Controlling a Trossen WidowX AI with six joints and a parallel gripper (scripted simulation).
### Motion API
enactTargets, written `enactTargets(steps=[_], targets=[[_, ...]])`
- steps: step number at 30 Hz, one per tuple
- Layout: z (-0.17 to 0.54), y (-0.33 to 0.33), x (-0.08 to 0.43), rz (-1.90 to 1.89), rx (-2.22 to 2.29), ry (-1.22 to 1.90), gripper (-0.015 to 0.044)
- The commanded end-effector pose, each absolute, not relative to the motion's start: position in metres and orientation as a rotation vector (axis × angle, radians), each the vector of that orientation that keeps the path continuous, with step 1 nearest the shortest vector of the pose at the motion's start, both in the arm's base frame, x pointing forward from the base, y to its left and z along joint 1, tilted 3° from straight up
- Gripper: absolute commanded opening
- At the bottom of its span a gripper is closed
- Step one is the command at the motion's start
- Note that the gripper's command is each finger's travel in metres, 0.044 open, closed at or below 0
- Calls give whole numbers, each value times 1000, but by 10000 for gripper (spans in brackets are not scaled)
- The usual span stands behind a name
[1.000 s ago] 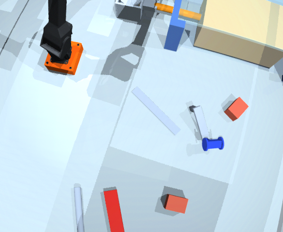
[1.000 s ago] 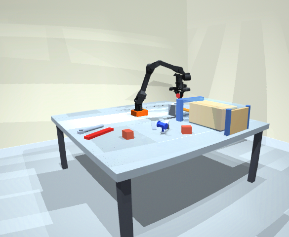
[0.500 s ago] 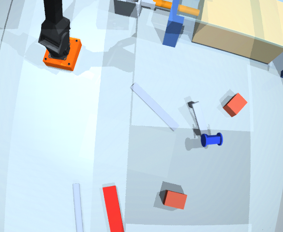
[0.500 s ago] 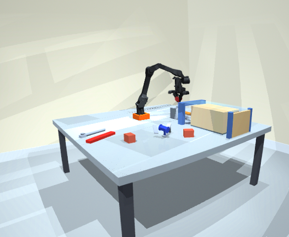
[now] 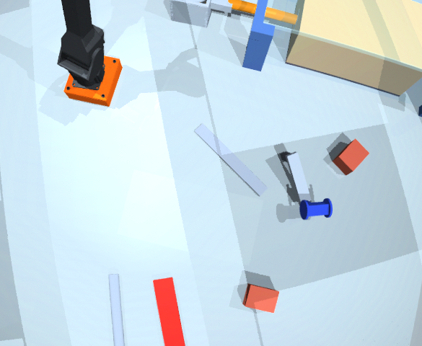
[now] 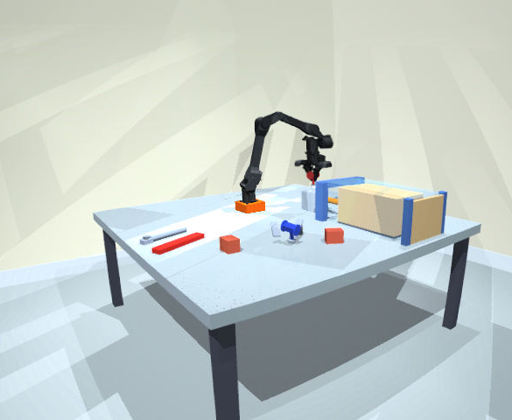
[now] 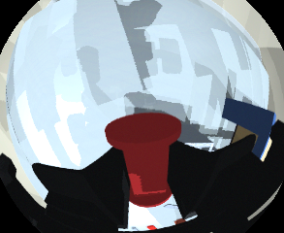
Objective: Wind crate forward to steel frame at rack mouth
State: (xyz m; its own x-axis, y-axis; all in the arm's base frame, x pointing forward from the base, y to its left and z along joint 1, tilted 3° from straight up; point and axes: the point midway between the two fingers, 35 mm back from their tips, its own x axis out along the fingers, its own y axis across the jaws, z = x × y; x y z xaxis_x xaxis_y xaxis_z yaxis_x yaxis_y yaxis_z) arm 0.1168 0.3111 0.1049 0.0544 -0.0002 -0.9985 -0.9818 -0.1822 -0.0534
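Note:
My gripper (image 6: 312,171) (image 7: 142,139) is shut on the red knob of the winch handle (image 7: 143,127) (image 6: 310,175), above the winch (image 6: 309,199) (image 5: 190,14). A thin red part runs down from the knob to the winch top; whether the key sits in the hole is hidden. The beige crate (image 5: 347,68) (image 6: 368,210) sits flat inside the clear-panelled cubby, whose blue post (image 5: 257,50) (image 6: 321,201) stands on the winch side. A gap shows between crate and post. An orange bar (image 5: 280,14) (image 6: 333,199) runs between winch and crate. My gripper is outside the top view.
A crank with a blue knob (image 5: 316,208) (image 6: 291,228) and a flat grey bar (image 5: 231,160) lie mid-bench. Two red blocks (image 5: 351,155) (image 5: 262,298) are near them. A red bar (image 5: 169,313) (image 6: 178,242) and a grey rod-like tool (image 5: 116,308) (image 6: 167,234) lie farther off.

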Motion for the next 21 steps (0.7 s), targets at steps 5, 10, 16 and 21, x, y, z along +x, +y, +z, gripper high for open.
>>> enactTargets(steps=[5, 10, 16, 21], targets=[[102, 293, 105, 1301, -1380, 1117, 0], [102, 287, 102, 1301, -1381, 1118, 0], [102, 280, 99, 1301, -1381, 1119, 0], [102, 275, 98, 1301, -1381, 1119, 0]])
